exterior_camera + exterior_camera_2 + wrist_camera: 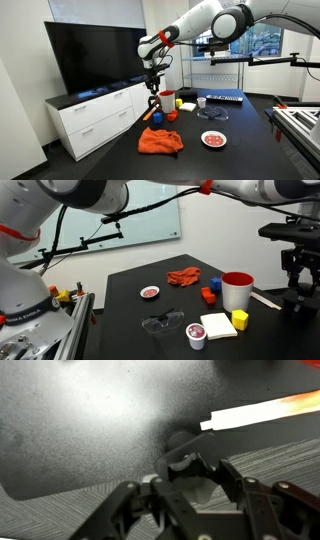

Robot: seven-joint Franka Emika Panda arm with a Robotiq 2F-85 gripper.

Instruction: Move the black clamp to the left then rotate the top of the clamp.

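The black clamp (150, 108) stands upright at the table's edge beside a white cup with a red inside (167, 99). It also shows in an exterior view (296, 300) at the far right. My gripper (152, 90) points straight down onto it, also seen in an exterior view (298, 268). In the wrist view the gripper's fingers (192, 468) are closed around the clamp's dark round top (180, 442), with the table edge and carpet below.
A wooden stick (262, 408) lies near the clamp. On the table are an orange cloth (160, 141), a plate (213, 139), a yellow block (239, 319), a white notepad (218, 325), a small white cup (197, 334), glasses (160, 324) and blue and orange blocks (213, 283).
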